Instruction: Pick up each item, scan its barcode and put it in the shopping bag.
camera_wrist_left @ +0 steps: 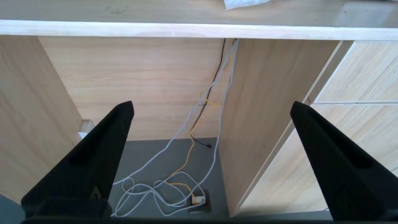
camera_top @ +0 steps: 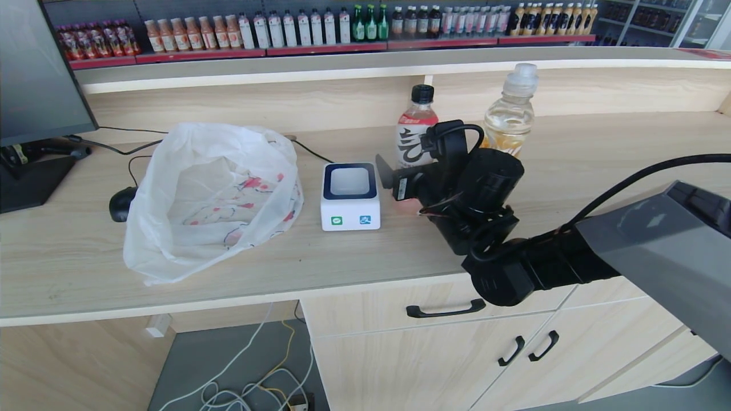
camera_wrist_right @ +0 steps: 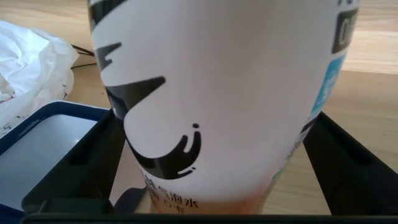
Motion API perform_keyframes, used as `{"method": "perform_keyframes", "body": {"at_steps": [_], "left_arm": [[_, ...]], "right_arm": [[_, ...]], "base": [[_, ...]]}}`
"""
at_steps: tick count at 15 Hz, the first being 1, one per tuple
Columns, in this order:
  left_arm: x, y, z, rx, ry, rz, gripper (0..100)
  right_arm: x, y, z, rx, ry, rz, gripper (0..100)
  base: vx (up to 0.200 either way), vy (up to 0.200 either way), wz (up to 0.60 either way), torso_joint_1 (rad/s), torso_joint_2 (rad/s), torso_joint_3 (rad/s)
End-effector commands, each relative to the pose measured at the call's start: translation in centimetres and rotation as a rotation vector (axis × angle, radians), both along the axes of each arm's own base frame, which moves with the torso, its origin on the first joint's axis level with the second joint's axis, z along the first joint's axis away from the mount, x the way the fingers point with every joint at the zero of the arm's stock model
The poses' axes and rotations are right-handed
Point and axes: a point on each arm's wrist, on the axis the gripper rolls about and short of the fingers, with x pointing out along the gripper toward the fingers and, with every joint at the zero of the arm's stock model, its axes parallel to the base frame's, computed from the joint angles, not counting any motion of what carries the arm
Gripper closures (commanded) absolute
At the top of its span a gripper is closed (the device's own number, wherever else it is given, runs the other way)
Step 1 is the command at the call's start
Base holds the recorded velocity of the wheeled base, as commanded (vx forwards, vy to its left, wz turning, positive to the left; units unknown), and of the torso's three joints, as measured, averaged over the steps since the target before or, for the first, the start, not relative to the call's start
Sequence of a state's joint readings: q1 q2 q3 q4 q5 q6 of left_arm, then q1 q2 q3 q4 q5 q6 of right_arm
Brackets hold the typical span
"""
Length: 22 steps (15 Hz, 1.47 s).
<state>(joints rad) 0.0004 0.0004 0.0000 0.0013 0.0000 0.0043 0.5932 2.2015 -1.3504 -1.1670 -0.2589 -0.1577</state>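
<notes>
A bottle (camera_top: 417,123) with a black cap, a white label and pink drink stands at the back of the wooden counter, just right of the white scanner (camera_top: 349,197). My right gripper (camera_top: 406,174) is open around its lower part. In the right wrist view the bottle (camera_wrist_right: 211,93) stands between both open fingers (camera_wrist_right: 87,168), with the scanner (camera_wrist_right: 43,143) and the bag (camera_wrist_right: 31,56) beyond it. The white shopping bag (camera_top: 211,188) lies open on the counter, left of the scanner. My left gripper (camera_wrist_left: 211,168) hangs open out past the counter's front edge, higher than its top, holding nothing.
A clear bottle (camera_top: 511,114) of amber drink stands behind my right arm. A black mouse (camera_top: 121,204) and a monitor (camera_top: 40,68) are at the far left. Cables (camera_wrist_left: 186,162) lie on the floor under the counter. Cabinet doors with black handles (camera_top: 445,311) are below.
</notes>
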Motion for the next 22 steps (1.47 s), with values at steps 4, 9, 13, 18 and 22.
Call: {"method": "perform_keyframes", "body": {"at_steps": [4, 9, 13, 18, 22], "left_arm": [[0.0, 0.0, 0.0, 0.000, -0.002, 0.001, 0], [0.0, 0.0, 0.0, 0.000, 0.000, 0.001, 0], [0.0, 0.0, 0.0, 0.000, 0.000, 0.000, 0], [0.0, 0.0, 0.0, 0.000, 0.000, 0.001, 0], [0.0, 0.0, 0.0, 0.000, -0.002, 0.001, 0]], "right_arm": [[0.0, 0.0, 0.2, 0.001, -0.006, -0.002, 100], [0.0, 0.1, 0.8, 0.015, -0.028, -0.003, 100], [-0.3, 0.0, 1.4, 0.023, -0.040, -0.001, 100], [-1.5, -0.4, 3.7, 0.057, -0.080, 0.007, 100], [-3.5, -1.7, 6.3, 0.082, -0.120, 0.009, 100]], "base": [[0.000, 0.000, 0.00, 0.000, 0.00, 0.000], [0.000, 0.000, 0.00, 0.000, 0.00, 0.000], [0.000, 0.000, 0.00, 0.000, 0.00, 0.000], [0.000, 0.000, 0.00, 0.000, 0.00, 0.000], [0.000, 0.000, 0.00, 0.000, 0.00, 0.000]]}}
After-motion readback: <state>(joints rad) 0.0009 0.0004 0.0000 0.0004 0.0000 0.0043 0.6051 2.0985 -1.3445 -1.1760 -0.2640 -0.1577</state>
